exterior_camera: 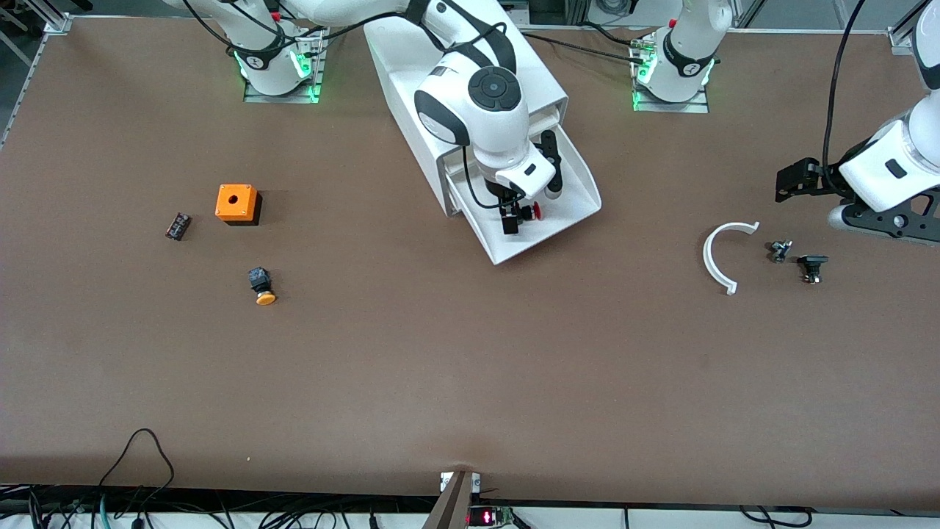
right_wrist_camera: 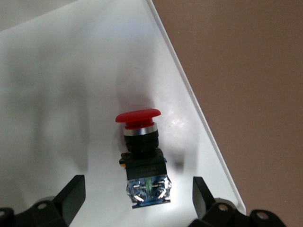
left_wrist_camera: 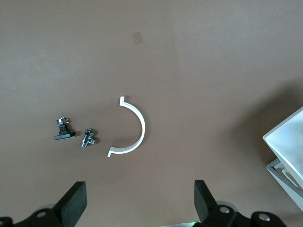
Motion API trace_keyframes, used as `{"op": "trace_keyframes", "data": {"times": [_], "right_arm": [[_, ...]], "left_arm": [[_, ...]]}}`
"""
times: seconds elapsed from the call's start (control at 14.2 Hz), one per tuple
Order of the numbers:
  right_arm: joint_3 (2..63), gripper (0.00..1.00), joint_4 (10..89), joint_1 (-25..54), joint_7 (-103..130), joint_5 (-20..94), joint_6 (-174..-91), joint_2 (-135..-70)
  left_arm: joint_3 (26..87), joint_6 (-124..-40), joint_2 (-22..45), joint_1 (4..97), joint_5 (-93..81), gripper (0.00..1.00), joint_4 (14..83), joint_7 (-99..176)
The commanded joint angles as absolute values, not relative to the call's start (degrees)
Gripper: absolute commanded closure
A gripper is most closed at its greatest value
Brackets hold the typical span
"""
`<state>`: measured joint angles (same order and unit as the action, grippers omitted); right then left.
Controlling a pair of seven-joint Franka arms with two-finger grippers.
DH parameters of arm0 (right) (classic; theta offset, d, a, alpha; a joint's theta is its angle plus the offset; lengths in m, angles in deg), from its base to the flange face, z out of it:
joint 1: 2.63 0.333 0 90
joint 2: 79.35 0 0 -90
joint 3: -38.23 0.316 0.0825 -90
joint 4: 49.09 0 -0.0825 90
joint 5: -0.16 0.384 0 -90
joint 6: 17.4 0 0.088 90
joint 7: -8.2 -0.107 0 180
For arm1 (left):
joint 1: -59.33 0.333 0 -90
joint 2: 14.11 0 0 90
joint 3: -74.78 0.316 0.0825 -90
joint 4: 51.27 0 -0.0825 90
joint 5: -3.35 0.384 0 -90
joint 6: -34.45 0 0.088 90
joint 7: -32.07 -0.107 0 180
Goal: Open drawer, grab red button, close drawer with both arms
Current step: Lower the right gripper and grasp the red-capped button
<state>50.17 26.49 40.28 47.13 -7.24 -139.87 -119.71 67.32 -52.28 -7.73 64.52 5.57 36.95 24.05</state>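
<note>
Although the drawer (exterior_camera: 569, 195) already stands pulled out of the white cabinet (exterior_camera: 440, 81), you have not yet taken the button (right_wrist_camera: 141, 151), so only the first step looks finished. Your right claw (exterior_camera: 514, 213) hangs over the open tray with its fingers (right_wrist_camera: 71, 194) spread apart, and the wrist view shows the button lying on its side on the tray floor between them, its red cap pointing away from the claw and its black body toward it. Nothing is clamped yet; I judge you are lined up for the pinch and need only descend and shut on the black body. Your left claw (left_wrist_camera: 139, 201) waits over the bare desk (exterior_camera: 470, 367) at the left arm's end, fingers also apart and holding nothing; ahead of it on the desk lie a white curved piece (left_wrist_camera: 135, 127) and two small dark parts (left_wrist_camera: 75, 135), none of them touched. Still to do, as I read it: grip the button, lift it clear of the tray, and then push the drawer back in, which is where your idle left arm would come into play.
</note>
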Motion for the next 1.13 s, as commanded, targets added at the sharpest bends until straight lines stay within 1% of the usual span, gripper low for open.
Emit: {"op": "trace_keyframes", "data": {"times": [0.0,0.21,0.49,0.56,0.63,0.7,0.78,0.92,1.06], "right_arm": [[49.7,0.00,24.4,41.1,47.8,-8.3,-140.1,-121.4],[49.7,0.00,24.4,41.3,47.3,-8.6,-140.6,-121.9],[49.5,0.25,24.4,41.8,47.0,-10.2,-140.9,-121.8],[49.4,0.29,24.4,41.8,47.0,-10.2,-141.6,-121.8],[49.4,0.35,24.4,41.8,47.0,-10.3,-142.1,-121.8],[49.3,0.39,24.5,41.8,47.0,-10.4,-142.1,-121.8],[49.3,0.46,24.5,41.8,47.0,-10.6,-142.1,-121.8],[49.3,0.55,24.5,41.8,47.2,-12.1,-142.0,-121.7],[49.3,0.60,24.5,41.9,47.0,-13.4,-142.0,-121.7]], "left_arm": [[67.4,-52.6,-7.9,65.0,5.9,0.00,37.1,24.5],[67.4,-52.6,-7.9,64.9,5.8,0.00,37.0,24.5],[67.4,-52.5,-7.9,64.9,5.8,0.00,37.0,24.5],[67.4,-52.5,-7.9,65.0,5.8,0.00,37.0,24.5],[67.4,-52.4,-7.9,64.9,5.8,0.00,37.0,24.5],[67.4,-52.3,-7.9,65.0,5.8,0.00,37.0,24.5],[67.4,-52.3,-7.9,64.9,5.8,0.00,37.0,24.5],[67.4,-52.3,-7.9,64.9,5.8,0.00,36.9,24.5],[67.4,-52.3,-7.9,64.9,5.8,0.00,36.9,24.5]]}}
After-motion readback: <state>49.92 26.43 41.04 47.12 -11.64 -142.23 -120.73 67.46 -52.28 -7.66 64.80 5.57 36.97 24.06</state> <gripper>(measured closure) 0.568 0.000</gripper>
